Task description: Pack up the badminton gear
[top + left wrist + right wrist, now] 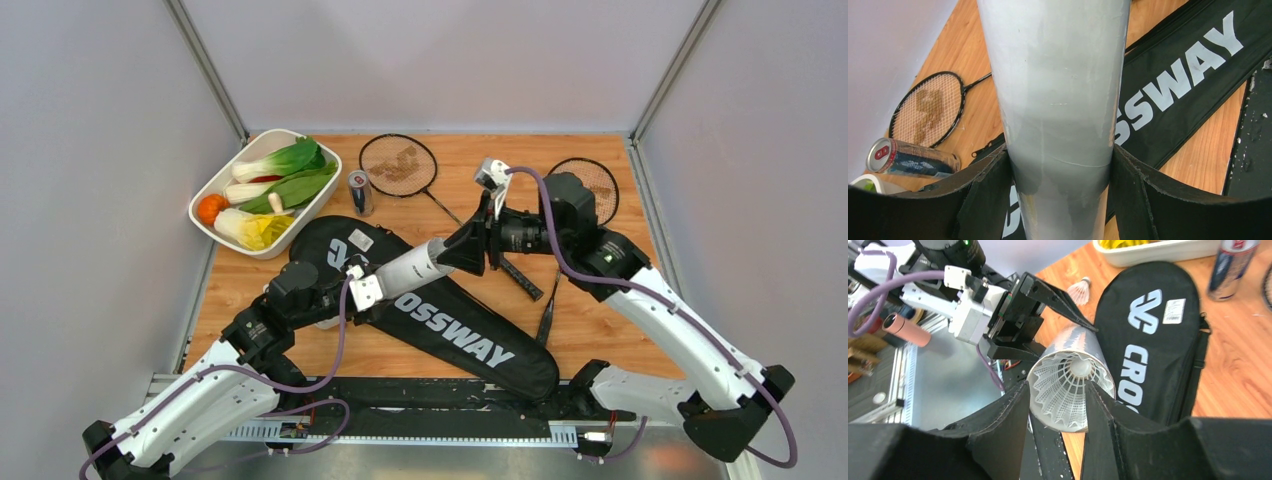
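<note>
My left gripper (1060,161) is shut on the white tube (410,268) and holds it tilted above the black CROSSWAY bag (450,335). My right gripper (1060,390) is at the tube's mouth. A white shuttlecock (1068,390) sits cork-first in that mouth, its skirt round. The right fingers stand apart just in front of it, so the gripper looks open. Another shuttlecock (1079,290) lies on the table beside the bag. One racket (398,165) lies at the back. The second racket (592,180) is partly hidden by my right arm. The third shuttlecock is out of view.
A blue-silver can (360,192) stands by the bag's top end. A white tray (203,192) of vegetables is at the back left. The bag's strap (548,310) trails right of the bag. Grey walls close in the table on three sides.
</note>
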{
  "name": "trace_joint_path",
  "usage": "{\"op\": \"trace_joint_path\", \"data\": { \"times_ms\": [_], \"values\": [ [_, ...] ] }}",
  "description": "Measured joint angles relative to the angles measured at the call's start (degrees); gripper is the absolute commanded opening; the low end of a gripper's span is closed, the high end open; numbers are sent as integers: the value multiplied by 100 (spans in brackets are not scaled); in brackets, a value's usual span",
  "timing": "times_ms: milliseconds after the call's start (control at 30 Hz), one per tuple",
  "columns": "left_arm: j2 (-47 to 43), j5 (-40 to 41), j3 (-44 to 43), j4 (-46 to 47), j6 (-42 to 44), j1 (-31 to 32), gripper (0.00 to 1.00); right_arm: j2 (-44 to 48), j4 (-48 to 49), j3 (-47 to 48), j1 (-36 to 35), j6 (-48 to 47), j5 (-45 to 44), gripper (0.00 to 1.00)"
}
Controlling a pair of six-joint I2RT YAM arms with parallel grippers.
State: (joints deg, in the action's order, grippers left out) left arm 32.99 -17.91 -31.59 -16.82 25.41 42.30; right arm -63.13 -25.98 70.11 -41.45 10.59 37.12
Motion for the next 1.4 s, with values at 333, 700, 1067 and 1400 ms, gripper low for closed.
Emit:
{"op": "trace_joint_path", "data": {
  "times_ms": [333,700,1067,1400],
  "values": [
    [0,42,0,0,0,0,0,1172,264,-306,28,409,-3134,56],
    [-39,42,0,0,-22,0,0,-33,542,-1773,1790,393,-7547,52],
    [-127,17,0,0,-44,0,1,-1589,573,-1867,3132,439,-7956,50],
    [-144,20,0,0,-50,0,1,-2538,916,-1862,3563,433,-7576,44]
  ]
}}
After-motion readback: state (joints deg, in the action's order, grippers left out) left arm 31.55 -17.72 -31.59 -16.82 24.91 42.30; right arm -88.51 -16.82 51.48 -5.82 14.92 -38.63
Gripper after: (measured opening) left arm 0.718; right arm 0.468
